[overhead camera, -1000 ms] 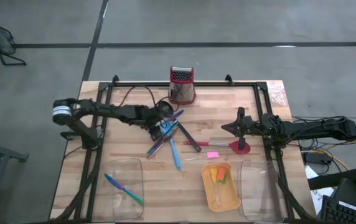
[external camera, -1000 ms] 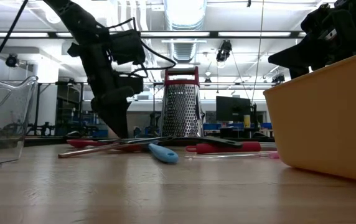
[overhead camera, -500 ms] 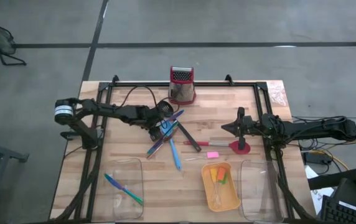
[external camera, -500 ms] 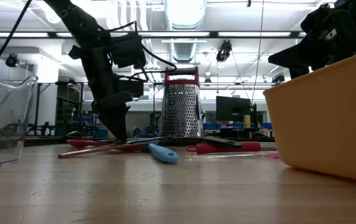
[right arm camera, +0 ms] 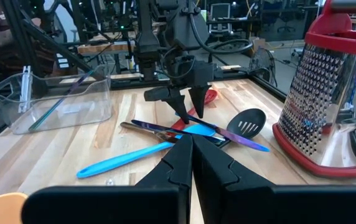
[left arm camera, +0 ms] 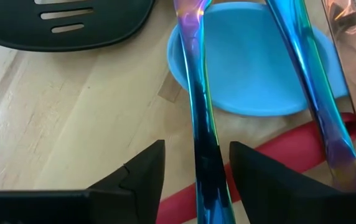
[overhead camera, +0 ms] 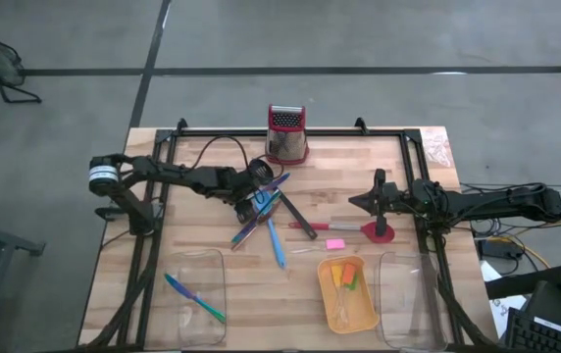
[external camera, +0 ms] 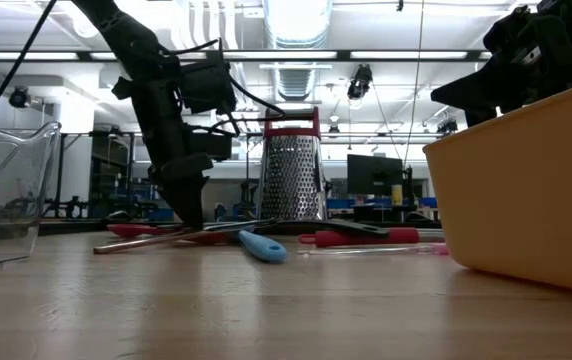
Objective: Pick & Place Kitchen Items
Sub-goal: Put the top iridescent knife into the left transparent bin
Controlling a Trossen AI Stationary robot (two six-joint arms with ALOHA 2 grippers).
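A pile of kitchen items lies mid-table: an iridescent purple-blue stick (left arm camera: 198, 106), a second one (left arm camera: 309, 81), a blue spoon (overhead camera: 275, 241) with its bowl (left arm camera: 252, 62), a black slotted spatula (left arm camera: 66, 22) and a red handle (left arm camera: 277, 149). My left gripper (overhead camera: 256, 201) points down over the pile, open. Its fingers (left arm camera: 144, 174) stand on either side of the first stick; I see no touch. My right gripper (overhead camera: 377, 203) is shut and empty, above a red spoon (overhead camera: 379, 231). A pink piece (overhead camera: 334, 244) lies near it.
A metal grater with a red top (overhead camera: 286, 134) stands at the far edge. A clear tray (overhead camera: 194, 284) with a blue-green stick is near left. An orange tray (overhead camera: 347, 292) with small pieces and another clear tray (overhead camera: 405, 294) are near right.
My left arm has crept a little lower, over the pile of utensils. The utensils lie as before.
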